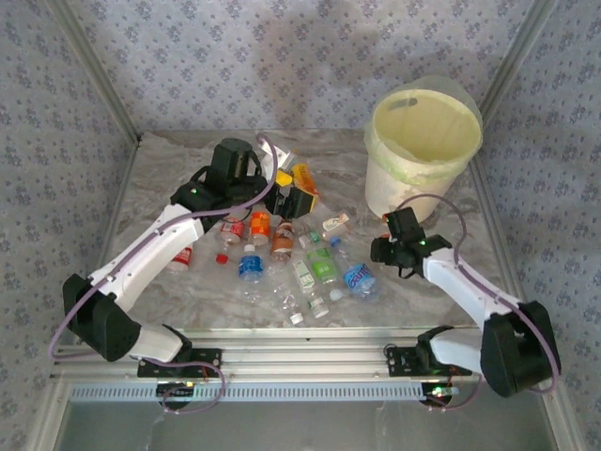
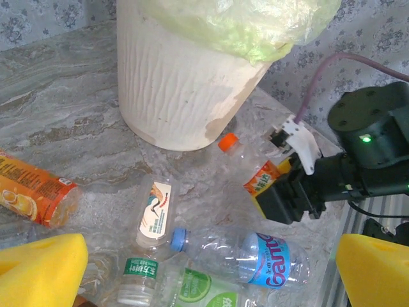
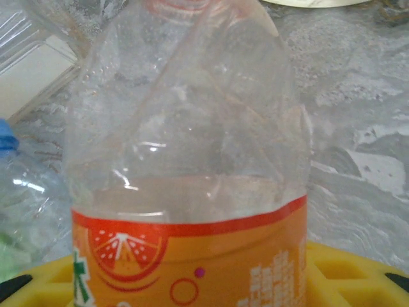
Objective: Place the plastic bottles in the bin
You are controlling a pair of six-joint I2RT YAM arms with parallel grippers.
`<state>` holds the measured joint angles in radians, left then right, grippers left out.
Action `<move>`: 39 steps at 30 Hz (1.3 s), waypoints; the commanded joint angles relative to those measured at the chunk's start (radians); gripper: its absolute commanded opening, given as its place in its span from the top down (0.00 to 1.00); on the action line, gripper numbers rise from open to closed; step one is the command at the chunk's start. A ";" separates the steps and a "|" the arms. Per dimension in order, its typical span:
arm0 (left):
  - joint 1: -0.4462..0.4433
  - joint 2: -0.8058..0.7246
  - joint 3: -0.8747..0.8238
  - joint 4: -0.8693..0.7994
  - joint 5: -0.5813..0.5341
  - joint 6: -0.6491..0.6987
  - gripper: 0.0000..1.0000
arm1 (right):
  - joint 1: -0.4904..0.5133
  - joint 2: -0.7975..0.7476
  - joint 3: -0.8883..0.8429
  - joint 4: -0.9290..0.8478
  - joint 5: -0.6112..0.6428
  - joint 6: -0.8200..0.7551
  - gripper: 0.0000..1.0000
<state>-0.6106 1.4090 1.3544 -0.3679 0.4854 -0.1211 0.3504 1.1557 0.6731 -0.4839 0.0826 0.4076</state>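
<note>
The bin (image 1: 394, 197) is white with a pale yellow-green liner (image 1: 424, 132), the surface (image 1: 160, 160) is grey marble swirl, and the backdrop (image 1: 282, 56) is blue-grey with tiny flowers. The clear bottle (image 3: 192, 160) has an orange label with 1 red stripe on top; a second bottle (image 2: 271, 262) wears blue.

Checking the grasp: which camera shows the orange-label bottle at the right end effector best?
Left wrist: the orange-label bottle shows from orange cap to label, the right end effector clamped on it. Right wrist crops it to crumpled body and label. Top external: too small to judge.
</note>
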 commanded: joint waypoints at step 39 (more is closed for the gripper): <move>-0.017 -0.197 -0.155 0.219 0.206 -0.076 0.00 | 0.008 -0.303 0.490 -0.040 -0.229 -0.065 0.55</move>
<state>-0.6186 1.2556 1.2160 -0.2283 0.6403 -0.1825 0.3557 0.8162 1.1042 -0.5541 -0.1940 0.3763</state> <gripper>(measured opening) 0.995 0.542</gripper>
